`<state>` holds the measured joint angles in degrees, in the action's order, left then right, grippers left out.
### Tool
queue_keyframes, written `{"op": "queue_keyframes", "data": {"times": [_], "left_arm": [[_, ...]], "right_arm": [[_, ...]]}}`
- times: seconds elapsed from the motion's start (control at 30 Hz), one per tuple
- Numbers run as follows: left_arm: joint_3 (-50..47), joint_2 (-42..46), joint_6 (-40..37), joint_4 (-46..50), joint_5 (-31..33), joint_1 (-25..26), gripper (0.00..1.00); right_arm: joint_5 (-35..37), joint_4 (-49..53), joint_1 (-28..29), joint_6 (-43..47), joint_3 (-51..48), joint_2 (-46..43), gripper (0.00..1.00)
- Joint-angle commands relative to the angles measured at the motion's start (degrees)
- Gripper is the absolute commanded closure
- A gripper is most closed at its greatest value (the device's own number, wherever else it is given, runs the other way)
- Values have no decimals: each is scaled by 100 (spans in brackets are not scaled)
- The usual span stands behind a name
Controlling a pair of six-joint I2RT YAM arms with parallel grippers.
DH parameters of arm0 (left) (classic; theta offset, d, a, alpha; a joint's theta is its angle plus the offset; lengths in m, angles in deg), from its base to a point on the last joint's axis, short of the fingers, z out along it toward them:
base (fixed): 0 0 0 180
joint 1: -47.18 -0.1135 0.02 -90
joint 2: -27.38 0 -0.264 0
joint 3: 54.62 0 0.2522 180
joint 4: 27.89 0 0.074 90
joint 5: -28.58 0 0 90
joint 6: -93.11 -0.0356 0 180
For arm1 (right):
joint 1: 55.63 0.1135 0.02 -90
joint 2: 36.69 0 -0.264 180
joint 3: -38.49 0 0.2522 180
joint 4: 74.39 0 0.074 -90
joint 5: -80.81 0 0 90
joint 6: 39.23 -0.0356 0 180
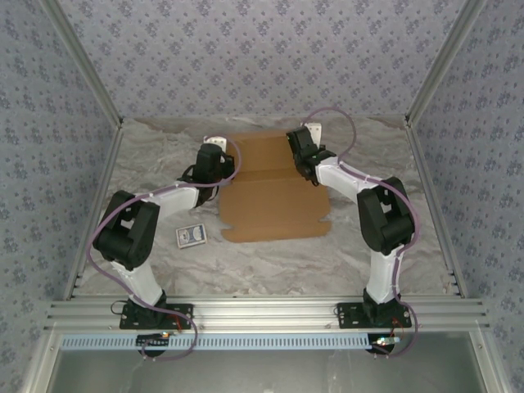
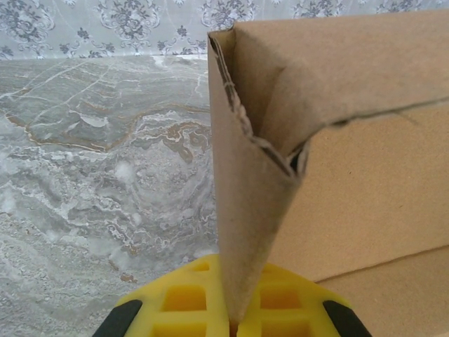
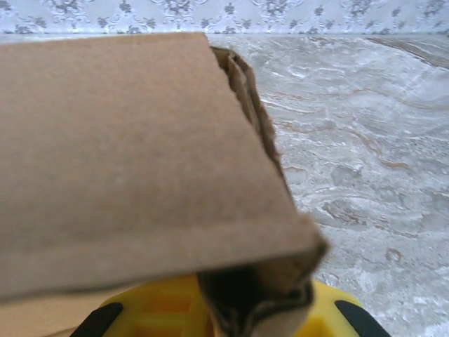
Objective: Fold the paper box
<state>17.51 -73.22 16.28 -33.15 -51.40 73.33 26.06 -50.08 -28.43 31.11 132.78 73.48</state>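
The paper box [image 1: 270, 192] is a plain brown cardboard sheet lying in the middle of the marble table, with its far part raised. My left gripper [image 1: 214, 160] is at the box's far left corner. In the left wrist view its yellow jaws [image 2: 238, 324] are shut on an upright side flap [image 2: 245, 210], with the folded back wall [image 2: 351, 84] leaning over it. My right gripper [image 1: 301, 152] is at the far right corner. In the right wrist view its jaws [image 3: 256, 319] pinch a doubled cardboard corner [image 3: 273, 281] under a wide flap [image 3: 126, 161].
A small blue-and-white card packet [image 1: 191, 236] lies on the table left of the box's near edge. Patterned walls enclose the back and both sides. An aluminium rail [image 1: 262, 311] runs along the near edge by the arm bases.
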Motion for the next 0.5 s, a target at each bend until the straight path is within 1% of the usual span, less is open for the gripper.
{"op": "queue_keyframes", "data": {"times": [0.0,0.07,0.2,0.47], "left_arm": [[131,304,28,-77,-35,4,100],[133,304,28,-77,-33,4,100],[145,295,2,-79,-26,4,100],[134,277,2,-78,-7,4,100]], "right_arm": [[979,473,-83,-440,160,119,83],[762,335,-120,-432,82,74,81],[-91,-383,-84,133,-248,-105,71],[-1400,-825,-196,761,-874,-753,54]]}}
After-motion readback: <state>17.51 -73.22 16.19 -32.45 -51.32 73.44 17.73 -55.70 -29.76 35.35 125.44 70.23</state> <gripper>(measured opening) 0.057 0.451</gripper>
